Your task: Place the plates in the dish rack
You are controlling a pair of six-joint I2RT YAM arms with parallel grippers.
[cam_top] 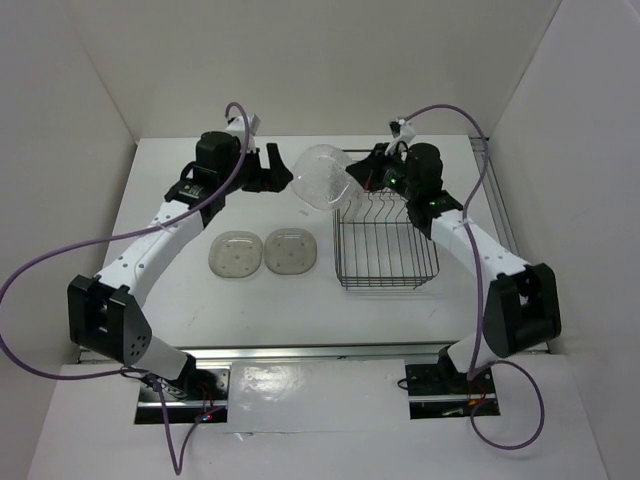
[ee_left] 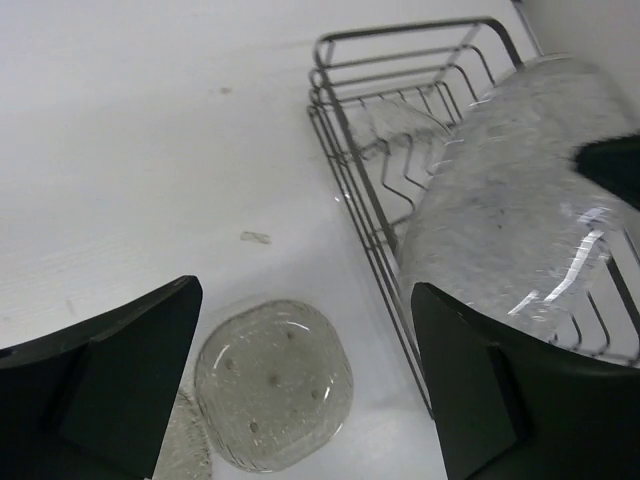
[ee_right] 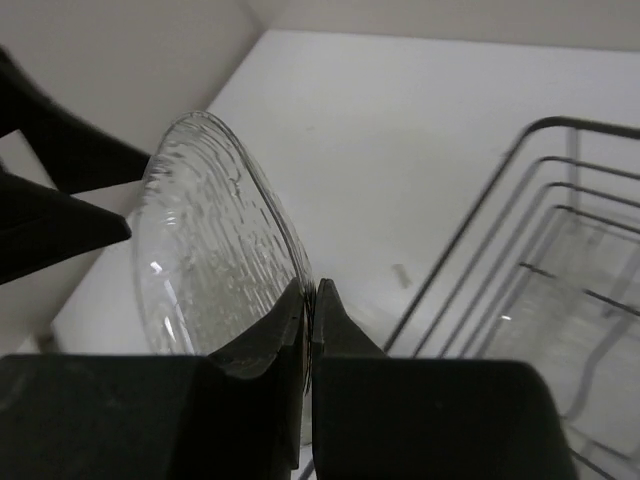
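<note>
- Top external view showed you one clear plate [cam_top: 320, 177] held up on edge in the air, just beyond the far left corner of the dish rack [cam_top: 388, 284].
- Your right gripper [cam_top: 352, 172] was clamped on that plate's rim. In the right wrist view both dark fingertips [ee_right: 270, 335] were pressed together with the rim pinched between them.
- Your left gripper [cam_top: 280, 168] sat just left of the raised plate with its fingers spread wide and nothing between them. Whether one finger touched the plate, you could not tell.
- A fourth plate [ee_left: 395, 125] showed faintly among the wires at the rack's far end in the left wrist view. How it stood there was not clear.
- Two more lay flat and side by side on the table [cam_top: 300, 320], left of the rack and apart from it: the inner plate [cam_top: 291, 251] nearer the rack, and the outer plate [cam_top: 236, 255] just beside it.
</note>
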